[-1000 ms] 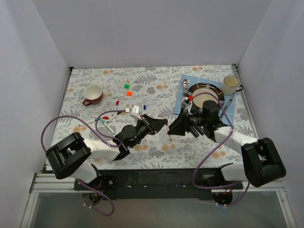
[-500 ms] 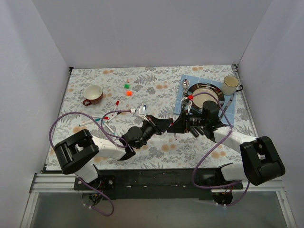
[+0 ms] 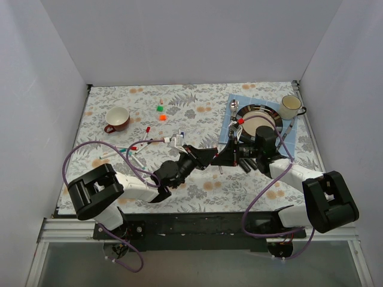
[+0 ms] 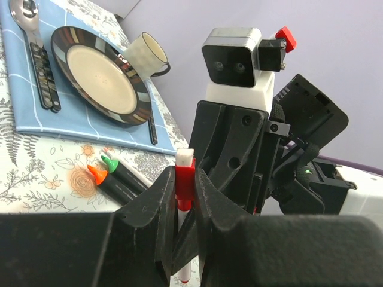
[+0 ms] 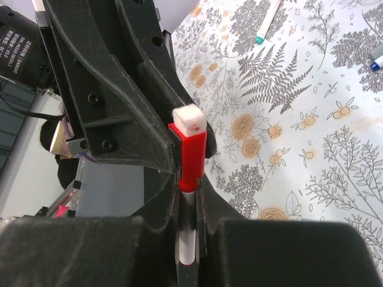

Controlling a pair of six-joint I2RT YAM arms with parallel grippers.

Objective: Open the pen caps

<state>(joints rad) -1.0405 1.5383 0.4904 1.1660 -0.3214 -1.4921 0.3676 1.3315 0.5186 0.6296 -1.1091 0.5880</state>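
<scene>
Just beyond the left gripper [image 4: 184, 184] lie two black markers [image 4: 116, 177], then a plate [image 4: 102, 75] and a mug [image 4: 145, 54]. The right gripper [image 5: 188, 198] blocks the view ahead. The left pinches the red cap [image 4: 184, 179]; the right clamps the pen [image 5: 187, 238]. Both arms reach inward, fingertips meeting.

Top external: fixed high at the near side, tilted down over the whole table [image 3: 197, 101]. Left wrist: close, low, facing the right arm [image 4: 299, 137] and plate [image 4: 58, 45]. Right wrist: close, facing back the opposite way. Both wrist views share the red pen cap [image 4: 185, 179].
</scene>
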